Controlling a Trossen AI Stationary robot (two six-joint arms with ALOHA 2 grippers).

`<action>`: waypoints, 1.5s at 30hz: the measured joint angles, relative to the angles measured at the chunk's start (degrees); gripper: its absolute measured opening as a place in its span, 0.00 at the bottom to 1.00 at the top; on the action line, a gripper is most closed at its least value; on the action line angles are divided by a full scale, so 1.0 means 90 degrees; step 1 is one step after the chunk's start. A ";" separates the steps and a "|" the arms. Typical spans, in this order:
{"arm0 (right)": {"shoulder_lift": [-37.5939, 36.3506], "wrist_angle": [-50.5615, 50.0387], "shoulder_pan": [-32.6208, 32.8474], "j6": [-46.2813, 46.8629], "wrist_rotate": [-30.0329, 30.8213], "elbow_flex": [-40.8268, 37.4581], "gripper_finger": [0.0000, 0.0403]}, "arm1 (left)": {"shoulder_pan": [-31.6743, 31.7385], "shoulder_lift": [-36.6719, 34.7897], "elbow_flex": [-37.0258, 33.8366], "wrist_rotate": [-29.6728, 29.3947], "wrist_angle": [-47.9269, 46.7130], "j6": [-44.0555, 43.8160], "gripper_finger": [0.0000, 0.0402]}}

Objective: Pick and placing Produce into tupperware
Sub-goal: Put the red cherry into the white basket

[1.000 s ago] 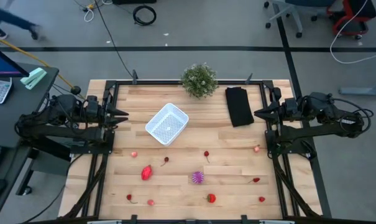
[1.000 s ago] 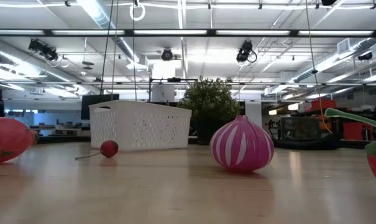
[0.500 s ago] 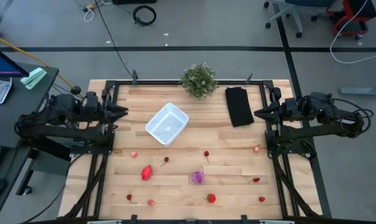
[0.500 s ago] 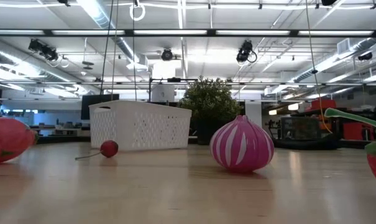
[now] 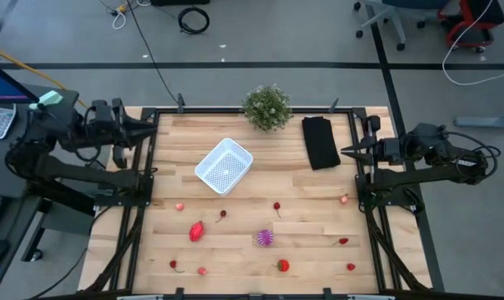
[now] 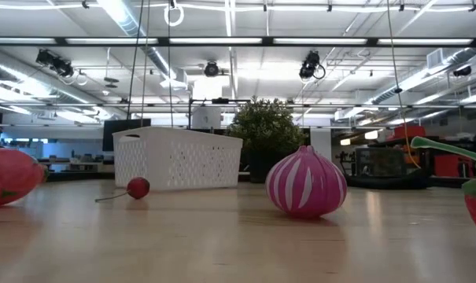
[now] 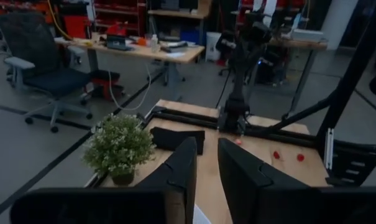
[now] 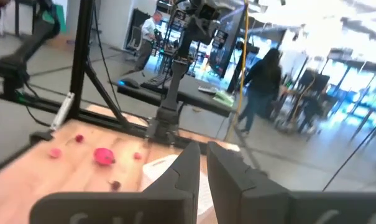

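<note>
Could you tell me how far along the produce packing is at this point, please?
Nothing looks done: the white tupperware holds no produce. Nothing is in hand: the left gripper and right gripper sit at the table's far corners, holding nothing. Everything remains: the striped purple piece, the large red piece and the other small red and pink pieces are spread over the near half of the table.

The tupperware (image 5: 224, 165) sits mid-table (image 5: 318, 250), apparently empty; produce (image 5: 266, 237) lies scattered before it, potted plant (image 5: 266, 107) and cloth (image 5: 320, 142) behind.
</note>
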 joint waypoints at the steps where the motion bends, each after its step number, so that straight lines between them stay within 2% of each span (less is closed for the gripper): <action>1: 0.0000 0.0003 0.0000 -0.0024 -0.0002 0.0000 0.10 | 0.0000 0.0069 0.0042 -0.0007 -0.0018 -0.0004 0.17; 6: 0.0083 0.0599 0.0014 0.0156 -0.0006 0.0002 0.10 | 0.0000 0.0381 0.0050 -0.0011 -0.0138 0.0074 0.17; 10: 0.0237 0.1258 0.0019 0.1020 -0.0111 0.0002 0.10 | 0.0000 0.0675 0.0050 -0.0031 -0.0355 0.0092 0.17; 16: 0.0787 0.3381 0.0019 0.1036 -0.0114 0.0006 0.10 | 0.0005 0.1141 0.0050 -0.0089 -0.0349 0.0095 0.17; 19: 0.1269 0.3715 0.0015 0.0782 -0.0038 0.0194 0.10 | 0.0156 0.1411 0.0050 -0.0116 -0.0349 0.0096 0.17; 23: 0.2227 0.3264 0.0017 0.0615 0.0641 0.0817 0.10 | 0.0541 0.1754 0.0050 -0.0123 -0.0361 -0.0198 0.19; 28: 0.3628 0.1318 0.0017 0.1069 0.1477 0.1837 0.10 | 0.0918 0.2060 0.0050 -0.0120 -0.0862 -0.0277 0.22; 30: 0.4124 0.0641 0.0015 0.1157 0.1550 0.2195 0.10 | 0.0986 0.2170 0.0050 -0.0043 -0.1162 -0.0277 0.24; 35: 0.5102 0.0517 0.0017 0.1202 0.1503 0.2890 0.10 | 0.0906 0.2317 0.0050 0.0071 -0.1867 -0.0244 0.27; 39: 0.5659 0.0233 0.0017 0.1687 0.1074 0.3362 0.10 | 0.0680 0.2300 0.0050 0.0071 -0.2150 -0.0379 0.30; 45: 0.6043 -0.0449 0.0050 0.2525 0.0328 0.3708 0.10 | 0.0252 0.2236 0.0052 0.0073 -0.2556 -0.0928 0.31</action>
